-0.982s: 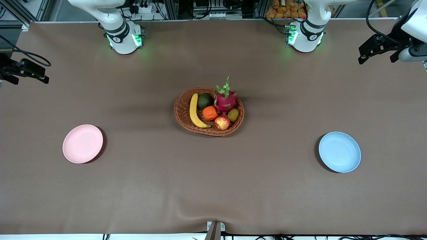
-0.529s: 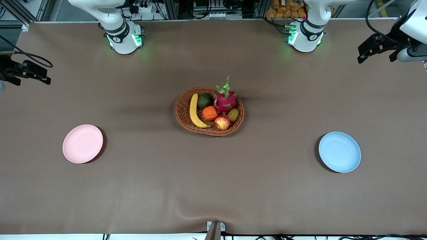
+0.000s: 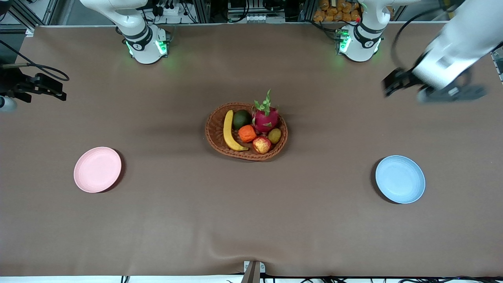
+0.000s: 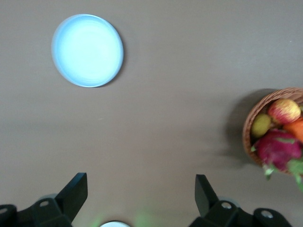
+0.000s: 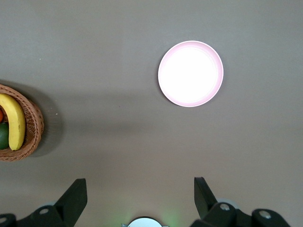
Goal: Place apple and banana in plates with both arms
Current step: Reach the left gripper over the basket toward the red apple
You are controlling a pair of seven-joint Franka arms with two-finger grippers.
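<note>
Fingers (image 4: pixel 75 191) of the left gripper (image 4: pixel 139 194) are spread wide and hold nothing; the unit hangs over bare counter (image 3: pixel 251 220) toward the left arm's end. Fingers (image 5: pixel 75 194) of the right gripper (image 5: pixel 139 194) are likewise spread and empty, over the counter at the right arm's end.

Both task fruits lie in the wicker basket (image 3: pixel 215 129) at mid-counter. The banana (image 3: pixel 229 131) is long, curved and yellow with dark tips, lying along the basket wall on the side toward the right arm. The apple (image 3: pixel 261 144) is small, round, red with yellowish patches, at the basket edge nearest the front camera.

Probable faults:
- Wrong pick. The apple touches or nearly touches the orange fruit (image 3: pixel 247 133) and the kiwi (image 3: pixel 274 135); a descent slightly off centre may close on a neighbour.
- Basket drag. Contact with the rim while reaching the banana may shift or tip the basket.
- Arm interference. Both targets share one basket; simultaneous reaches may crowd each other.
- Roll-off. The apple may roll on a shallow plate if released high.

The pink plate (image 3: pixel 97 169) and blue plate (image 3: pixel 400 179) stand well apart from the basket.
</note>
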